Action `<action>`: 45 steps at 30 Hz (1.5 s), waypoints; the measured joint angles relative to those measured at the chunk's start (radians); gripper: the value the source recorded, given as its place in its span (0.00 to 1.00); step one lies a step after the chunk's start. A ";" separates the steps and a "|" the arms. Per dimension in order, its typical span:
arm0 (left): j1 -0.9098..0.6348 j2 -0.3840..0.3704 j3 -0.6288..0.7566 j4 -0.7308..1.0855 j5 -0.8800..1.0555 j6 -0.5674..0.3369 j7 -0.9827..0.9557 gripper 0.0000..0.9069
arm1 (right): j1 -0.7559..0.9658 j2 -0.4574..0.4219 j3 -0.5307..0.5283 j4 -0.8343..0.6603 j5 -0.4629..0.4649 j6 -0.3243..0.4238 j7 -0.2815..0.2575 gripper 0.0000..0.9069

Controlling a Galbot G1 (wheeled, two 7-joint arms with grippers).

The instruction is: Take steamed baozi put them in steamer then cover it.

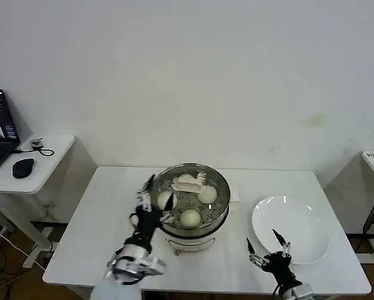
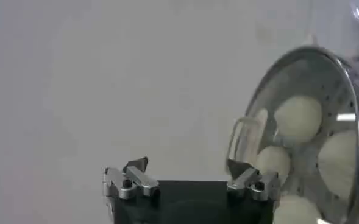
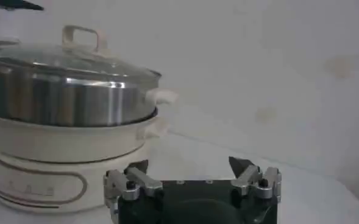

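Your left gripper [image 1: 150, 201], fingers open, sat beside the lid [image 1: 193, 187] on the steamer [image 1: 202, 236]; a nudge could have knocked it askew, while your right gripper [image 1: 269, 250] waited open near the plate [image 1: 311, 219].

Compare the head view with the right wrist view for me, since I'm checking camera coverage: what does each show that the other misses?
Head view alone: the four baozi through the glass lid, the bare white plate and the left gripper, open at the steamer's side. Right wrist view alone: the steamer's white base side-on. Both: the steamer, lid on, and the right gripper, open.
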 measured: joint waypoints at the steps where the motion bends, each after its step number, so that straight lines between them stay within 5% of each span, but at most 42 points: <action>1: 0.011 0.008 -0.018 -0.001 -0.064 -0.012 -0.025 1.00 | -0.006 -0.006 0.000 0.006 0.005 -0.001 0.003 1.00; 8: 0.104 0.031 -0.138 -0.012 -0.483 -0.062 -0.167 1.00 | -0.055 -0.050 0.004 0.047 0.051 -0.017 0.039 1.00; 15: 0.205 0.035 -0.236 -0.004 -0.694 -0.121 -0.226 1.00 | -0.080 -0.065 -0.006 0.063 0.086 -0.018 0.075 1.00; 45: 0.389 0.017 -0.372 0.048 -0.914 -0.264 -0.245 1.00 | -0.106 -0.074 -0.077 0.095 0.114 -0.026 0.117 1.00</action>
